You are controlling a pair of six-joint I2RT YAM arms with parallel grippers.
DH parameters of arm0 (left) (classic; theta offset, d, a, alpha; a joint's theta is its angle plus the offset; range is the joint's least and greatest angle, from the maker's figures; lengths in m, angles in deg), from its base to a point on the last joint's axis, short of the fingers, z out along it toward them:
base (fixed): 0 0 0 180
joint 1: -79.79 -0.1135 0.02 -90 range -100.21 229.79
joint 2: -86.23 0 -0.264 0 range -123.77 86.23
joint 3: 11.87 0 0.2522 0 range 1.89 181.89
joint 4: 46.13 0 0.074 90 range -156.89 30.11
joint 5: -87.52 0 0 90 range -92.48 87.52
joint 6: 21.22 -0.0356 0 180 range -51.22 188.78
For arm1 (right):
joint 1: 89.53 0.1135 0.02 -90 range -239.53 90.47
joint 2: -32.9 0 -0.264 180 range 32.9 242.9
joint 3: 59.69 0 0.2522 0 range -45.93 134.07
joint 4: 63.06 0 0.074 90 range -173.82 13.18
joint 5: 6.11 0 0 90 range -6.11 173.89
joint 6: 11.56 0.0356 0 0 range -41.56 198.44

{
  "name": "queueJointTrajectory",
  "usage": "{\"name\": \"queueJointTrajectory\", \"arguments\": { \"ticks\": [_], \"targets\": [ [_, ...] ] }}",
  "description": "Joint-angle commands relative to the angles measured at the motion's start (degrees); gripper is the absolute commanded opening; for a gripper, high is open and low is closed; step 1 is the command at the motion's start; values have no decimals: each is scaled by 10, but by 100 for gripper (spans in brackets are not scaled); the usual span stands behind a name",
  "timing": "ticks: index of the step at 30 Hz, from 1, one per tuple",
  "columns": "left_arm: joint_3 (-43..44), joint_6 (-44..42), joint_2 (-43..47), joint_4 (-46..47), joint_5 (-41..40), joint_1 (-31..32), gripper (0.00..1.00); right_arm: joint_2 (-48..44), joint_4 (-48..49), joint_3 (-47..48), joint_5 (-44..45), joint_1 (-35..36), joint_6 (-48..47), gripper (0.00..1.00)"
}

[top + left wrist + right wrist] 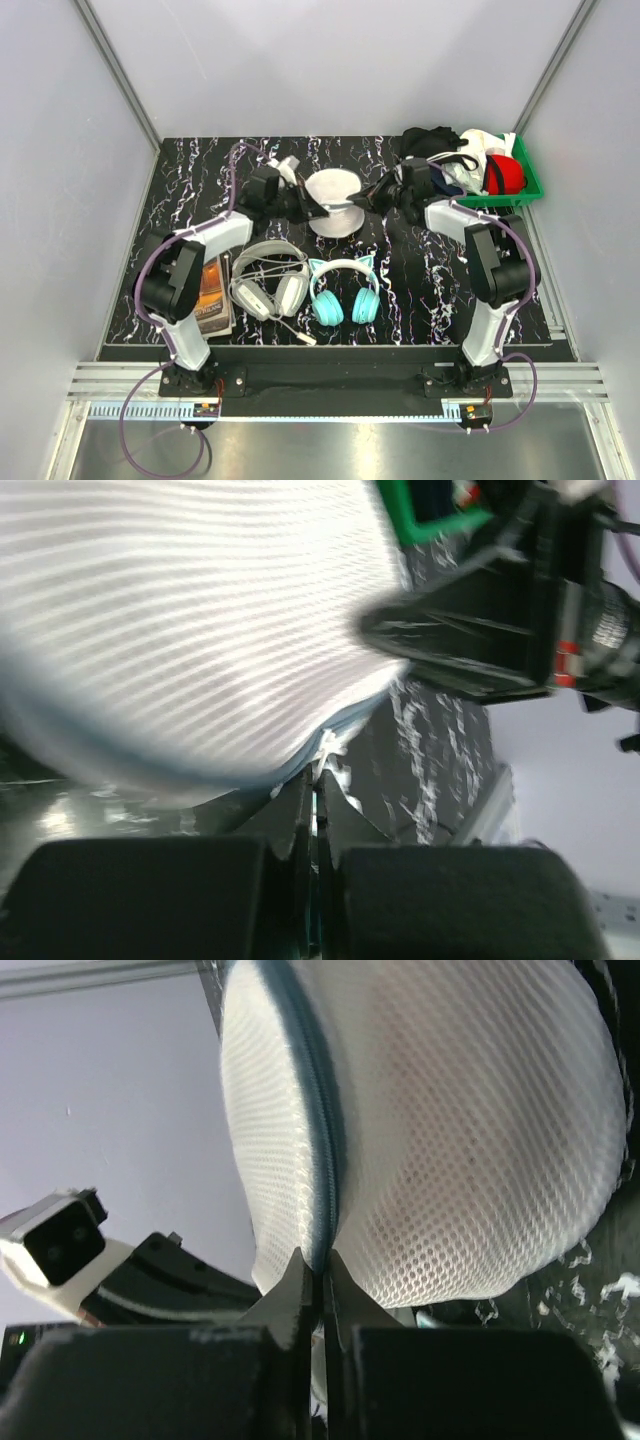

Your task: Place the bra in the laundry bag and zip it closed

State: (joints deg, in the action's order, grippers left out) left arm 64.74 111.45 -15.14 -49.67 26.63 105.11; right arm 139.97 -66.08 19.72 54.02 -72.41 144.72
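The white mesh laundry bag point(335, 198) stands on edge at the table's middle back, held between both grippers. My left gripper point(316, 208) is shut on its lower left rim; in the left wrist view the jaws point(318, 772) pinch the bag's point(190, 620) edge. My right gripper point(360, 200) is shut on the opposite side. Its fingers point(325, 1262) clamp the blue-grey zipper seam point(322, 1130) of the bag point(450, 1130). The bra is hidden; only a faint pinkish shade shows through the mesh.
A green bin point(527, 185) at the back right holds red, black and white garments. White-grey headphones point(268, 285) and teal cat-ear headphones point(345, 292) lie in front of the bag. A booklet point(212, 292) lies by the left arm.
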Motion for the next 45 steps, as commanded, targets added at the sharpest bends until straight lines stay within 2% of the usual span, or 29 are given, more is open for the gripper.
{"name": "queueJointTrajectory", "arguments": {
  "ticks": [1,4,7,8,9,10,12,13,18,21,22,23,25,27,28,29,32,34,35,39,45],
  "targets": [
    [-4,-58,25,-62,-51,-89,0,23,-40,79,-34,-34,-118,0],
    [8,-81,31,-85,-48,-119,0,53,-78,128,-65,-35,-171,0],
    [19,-85,31,-89,-24,-106,0,82,-104,168,-77,-34,-199,0],
    [16,-78,30,-83,-19,-98,0,85,-104,174,-77,-34,-200,5],
    [11,-62,31,-59,-12,-90,0,88,-104,180,-77,-34,-194,16],
    [8,-54,31,-47,-11,-71,0,82,-127,180,-78,-34,-187,36],
    [2,-26,25,-15,-7,-53,0,64,-134,153,-74,-32,-150,46],
    [3,-19,20,-6,-5,-38,0,37,-131,137,-71,-32,-136,59],
    [20,6,1,20,-1,-7,0,-41,-90,30,-32,-3,-90,80],
    [13,0,18,10,-9,0,0,-54,-44,5,-35,5,-67,81],
    [3,-7,25,4,-11,0,4,-49,-42,5,-37,6,-64,81],
    [-3,-15,43,-18,-16,0,10,-48,-42,8,-38,6,-64,81],
    [-14,-58,66,-43,-48,0,39,-45,-35,9,-29,12,-61,81],
    [-36,-90,100,-77,-101,-3,48,-38,-27,14,-17,16,-53,81],
    [-47,-97,109,-84,-116,-9,57,-34,-25,17,-13,19,-49,81],
    [-49,-103,121,-98,-128,-14,60,-30,-23,24,-11,19,-46,82],
    [-47,-133,118,-100,-133,-48,61,-13,-13,38,-3,27,-29,81],
    [-34,-170,105,-92,-100,-69,56,-5,-7,42,-2,30,-20,81],
    [-26,-186,91,-85,-89,-72,49,-4,-7,45,-1,32,-21,81],
    [17,-272,53,-81,-31,-75,44,2,-5,45,-5,31,-20,81],
    [32,-319,28,-37,29,-73,47,3,1,37,-6,31,-20,80]
  ]
}}
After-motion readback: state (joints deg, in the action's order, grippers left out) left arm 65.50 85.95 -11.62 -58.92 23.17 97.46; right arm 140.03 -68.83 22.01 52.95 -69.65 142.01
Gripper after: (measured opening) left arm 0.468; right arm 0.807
